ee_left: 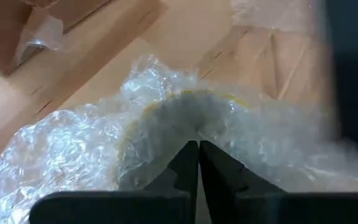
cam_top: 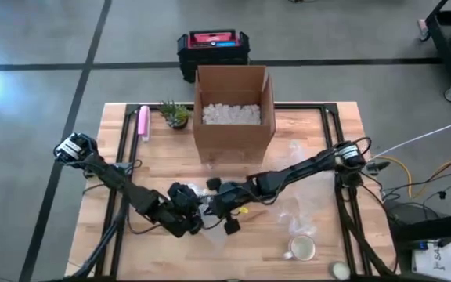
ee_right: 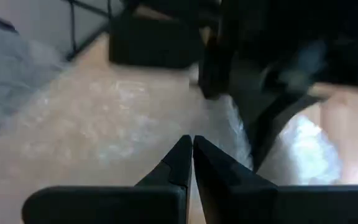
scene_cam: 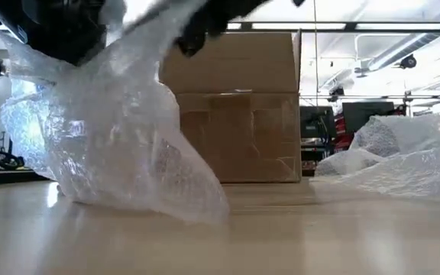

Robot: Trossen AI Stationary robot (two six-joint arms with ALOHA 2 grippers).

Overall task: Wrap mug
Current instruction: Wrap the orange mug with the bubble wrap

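left pincer [cam_top: 188,210]: fingers pressed together, pinching bubble wrap [ee_left: 104,137]; low over the front-middle of the tabletop [cam_top: 319,141]
right pincer [cam_top: 219,205]: fingers closed tip to tip on the same sheet, just beside the left pincer, facing it
bubble wrap: bunched between the two pincers, lifted at the grip, lower edge resting on the tabletop; something yellowish shows through it ahead of the left pincer, can't tell what
mug [cam_top: 301,248]: bare, upright, well apart from both pincers, off to the right pincer's side near the front edge
second wrap sheet [cam_top: 300,205]: flat, between the right arm and the mug
box [cam_top: 233,110]: open, white filler inside, behind both pincers
plant [cam_top: 175,115]: beside the box
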